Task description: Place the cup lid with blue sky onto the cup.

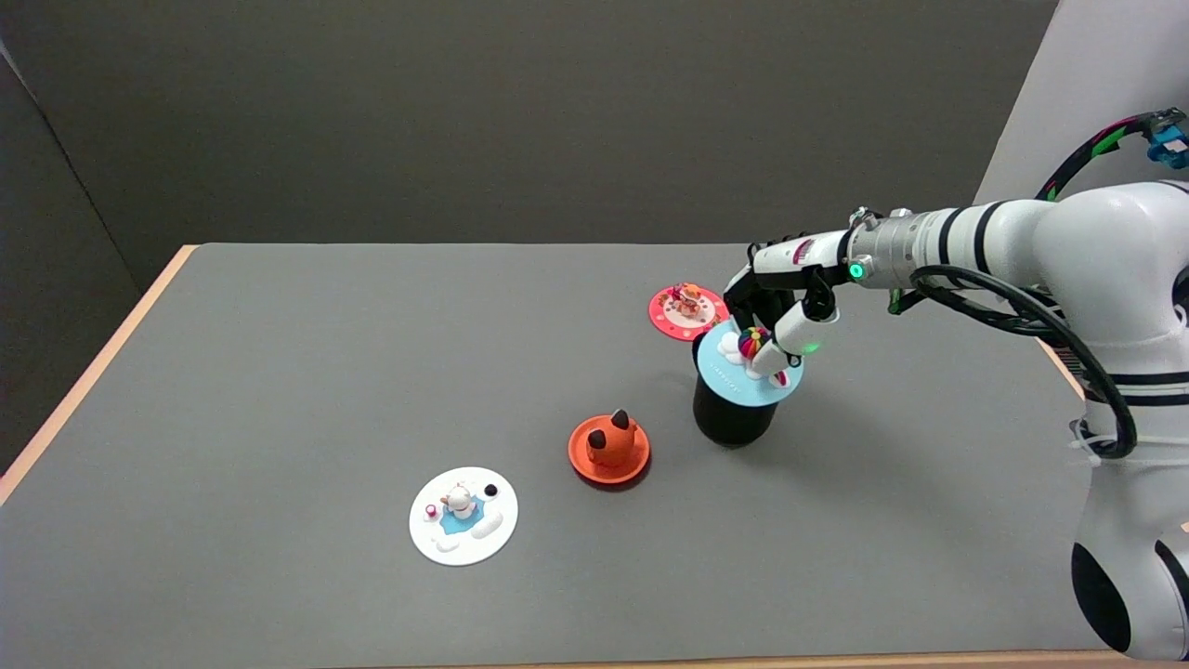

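Observation:
A light-blue lid [734, 375] with white clouds and a small multicoloured balloon figure lies on top of the black cup [731, 416], right of the table's middle. It sits slightly tilted, its far right side under my hand. My right hand [778, 311] reaches in from the right, just above the cup. Its fingers [777, 348] are curled down around the balloon figure and touch it, pinching it between thumb and finger. The lid's far edge is hidden behind the hand.
A red lid [687, 311] with a small figure lies just behind the cup. An orange lid [609, 449] with a fox-like figure sits left of the cup. A white lid [463, 515] with blue patches lies at the front left. Wooden table edges [88, 381] run along the left.

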You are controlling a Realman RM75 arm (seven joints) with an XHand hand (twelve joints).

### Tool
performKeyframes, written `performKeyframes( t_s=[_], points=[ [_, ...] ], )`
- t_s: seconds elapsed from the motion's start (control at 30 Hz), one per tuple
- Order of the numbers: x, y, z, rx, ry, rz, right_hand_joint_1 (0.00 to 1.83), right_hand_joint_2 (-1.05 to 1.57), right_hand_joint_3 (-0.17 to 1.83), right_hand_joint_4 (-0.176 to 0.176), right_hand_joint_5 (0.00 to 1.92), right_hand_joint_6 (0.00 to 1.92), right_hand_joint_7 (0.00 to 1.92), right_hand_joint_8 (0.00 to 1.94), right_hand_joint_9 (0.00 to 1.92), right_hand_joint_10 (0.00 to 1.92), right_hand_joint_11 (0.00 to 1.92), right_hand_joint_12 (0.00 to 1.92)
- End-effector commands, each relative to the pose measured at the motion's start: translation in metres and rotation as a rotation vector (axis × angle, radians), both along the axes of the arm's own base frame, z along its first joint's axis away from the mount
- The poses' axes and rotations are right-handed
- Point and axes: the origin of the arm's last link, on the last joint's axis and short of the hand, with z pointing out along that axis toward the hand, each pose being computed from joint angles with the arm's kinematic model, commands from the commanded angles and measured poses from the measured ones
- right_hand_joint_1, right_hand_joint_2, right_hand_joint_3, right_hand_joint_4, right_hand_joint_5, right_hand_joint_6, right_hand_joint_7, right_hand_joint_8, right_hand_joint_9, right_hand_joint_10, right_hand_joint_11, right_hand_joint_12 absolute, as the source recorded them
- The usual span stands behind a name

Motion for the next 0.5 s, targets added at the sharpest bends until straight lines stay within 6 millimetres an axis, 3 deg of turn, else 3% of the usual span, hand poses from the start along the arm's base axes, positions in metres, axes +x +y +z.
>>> performKeyframes(
  t_s=[0.03, 0.17, 0.5],
  points=[
    [0.0075, -0.0060, -0.0056, 0.016, 0.003, 0.041, 1.01, 1.33, 0.16, 0.041, 0.49, 1.77, 0.52, 1.73, 0.30, 1.45, 0.27, 1.44],
    [0.0073, -0.0073, -0.0088, 0.025, 0.004, 0.039, 1.01, 1.30, 0.22, 0.039, 0.49, 1.77, 0.52, 1.72, 0.27, 1.48, 0.25, 1.47],
    [0.0032, -0.0064, -0.0098, 0.024, -0.003, 0.031, 1.01, 1.33, 0.14, 0.040, 0.51, 1.73, 0.51, 1.71, 0.28, 1.44, 0.27, 1.45]
  ],
)
